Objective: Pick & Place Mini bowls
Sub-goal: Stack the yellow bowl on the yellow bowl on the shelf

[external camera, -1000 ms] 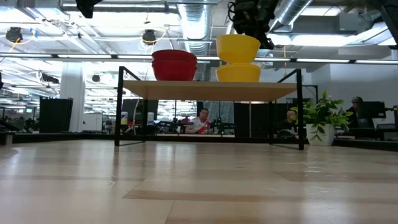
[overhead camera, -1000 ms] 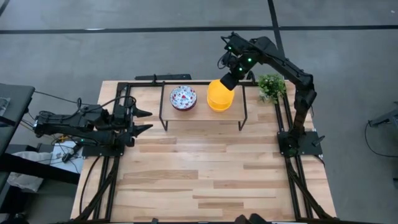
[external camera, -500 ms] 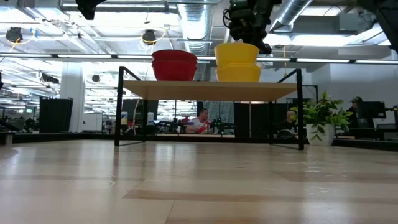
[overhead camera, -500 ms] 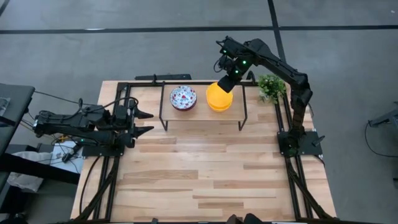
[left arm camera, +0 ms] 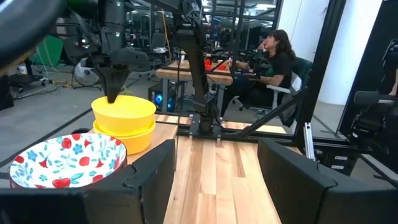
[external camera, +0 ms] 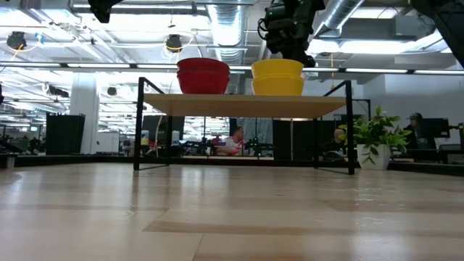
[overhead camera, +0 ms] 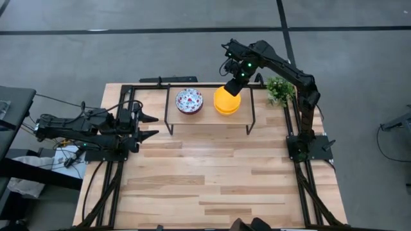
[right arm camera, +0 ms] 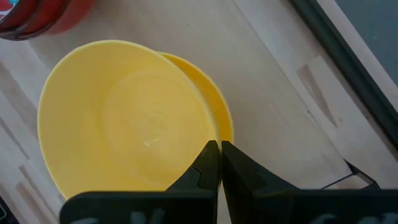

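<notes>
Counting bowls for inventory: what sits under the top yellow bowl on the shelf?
Under the top yellow bowl, pinched by the right pincer, another yellow bowl rests on the shelf. Any bowl nested between is hidden.

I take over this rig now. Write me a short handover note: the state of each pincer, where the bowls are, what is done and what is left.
Right pincer: shut on the rim of the top yellow bowl, which sits nested on the yellow stack on the raised shelf.
Left pincer: open, holding nothing, waiting at the table's left edge.
Red patterned bowls: stacked on the same shelf, beside the yellow ones.
Done: both colours are stacked on the shelf.
Left: the right pincer has not let go of the yellow bowl; release and draw back. No other bowls show on the table.
</notes>
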